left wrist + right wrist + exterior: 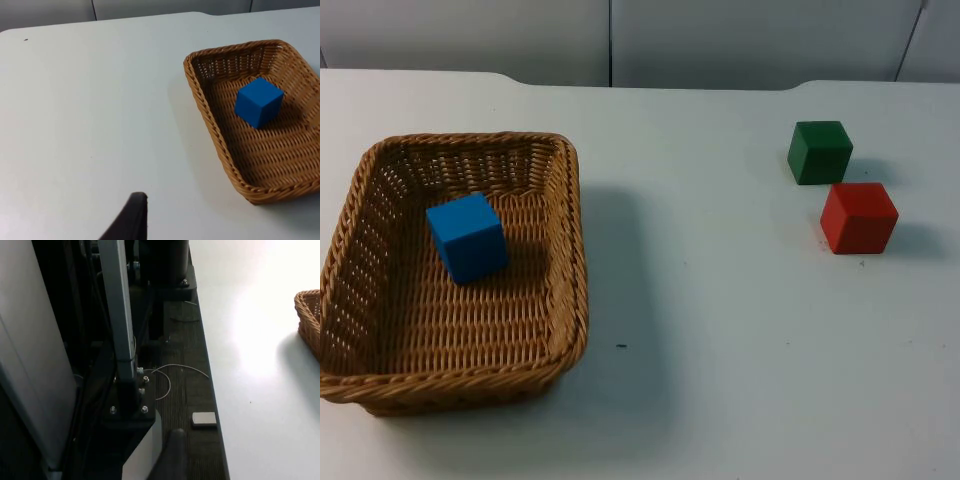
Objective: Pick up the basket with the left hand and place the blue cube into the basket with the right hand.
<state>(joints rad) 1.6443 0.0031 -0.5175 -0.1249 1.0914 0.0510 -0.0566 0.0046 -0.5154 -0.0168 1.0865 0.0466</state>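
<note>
Whether either gripper's fingers were apart or together could not be told. The blue cube (matte, sharp-edged, turned slightly askew) sat inside the woven wicker basket at the table's left, its long axis running near to far. A green cube and a red cube stood at the right, just beside each other.

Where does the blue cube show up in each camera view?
Top view: blue cube lies inside the wicker basket, at the picture's left.
Left wrist view: blue cube inside the same basket.
Right wrist view: not in it.
Shared landmark: the basket's woven rim.
</note>
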